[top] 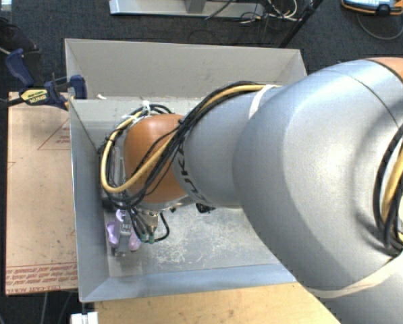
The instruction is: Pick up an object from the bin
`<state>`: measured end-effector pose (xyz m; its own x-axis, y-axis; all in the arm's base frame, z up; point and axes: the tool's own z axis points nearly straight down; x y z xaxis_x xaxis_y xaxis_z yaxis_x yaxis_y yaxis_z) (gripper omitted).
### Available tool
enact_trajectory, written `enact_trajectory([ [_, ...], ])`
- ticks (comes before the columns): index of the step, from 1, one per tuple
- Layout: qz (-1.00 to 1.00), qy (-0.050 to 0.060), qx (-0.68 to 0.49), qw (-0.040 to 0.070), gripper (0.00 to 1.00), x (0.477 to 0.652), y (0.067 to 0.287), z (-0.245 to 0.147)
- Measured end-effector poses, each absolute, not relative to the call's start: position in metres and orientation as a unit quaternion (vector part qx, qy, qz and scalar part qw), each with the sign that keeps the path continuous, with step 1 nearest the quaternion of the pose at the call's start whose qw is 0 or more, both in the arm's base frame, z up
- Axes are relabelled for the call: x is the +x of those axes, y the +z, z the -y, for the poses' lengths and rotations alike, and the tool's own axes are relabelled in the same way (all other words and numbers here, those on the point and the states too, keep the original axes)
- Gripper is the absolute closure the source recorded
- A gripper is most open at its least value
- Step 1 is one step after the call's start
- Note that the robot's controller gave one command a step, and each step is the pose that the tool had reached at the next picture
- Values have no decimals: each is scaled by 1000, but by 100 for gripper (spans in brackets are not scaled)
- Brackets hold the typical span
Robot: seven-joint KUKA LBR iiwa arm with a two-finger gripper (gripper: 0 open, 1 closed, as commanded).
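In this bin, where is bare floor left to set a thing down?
Bare floor lies between the gripper and the arm, along the bin's near wall. The left corner is crowded: a purple thing sits beside the gripper.

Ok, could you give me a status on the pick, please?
Gripper down in bin's lower-left corner. Pale purple thing beside it. Arm hides the rest.

Bin (187, 73): matt grey metal, floor scuffed w/ whitish scratches. Arm (309, 154): smooth satin-grey shell. Orange cover (150, 147): glossy, smooth, plastic-looking. Cables (106, 164): rubbery, yellow & black. Purple piece (113, 233), lower-left of bin: shiny see-through plastic.
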<state>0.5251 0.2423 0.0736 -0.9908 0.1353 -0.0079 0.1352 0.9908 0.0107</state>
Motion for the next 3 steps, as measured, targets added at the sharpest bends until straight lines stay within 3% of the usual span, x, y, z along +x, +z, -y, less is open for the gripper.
enact_trajectory([
  [1,-998,5,68,4,100,525,74,-242],
  [2,-997,5,-74,7,100,587,121,-242],
  [3,-997,5,-74,7,100,587,121,-242],
])
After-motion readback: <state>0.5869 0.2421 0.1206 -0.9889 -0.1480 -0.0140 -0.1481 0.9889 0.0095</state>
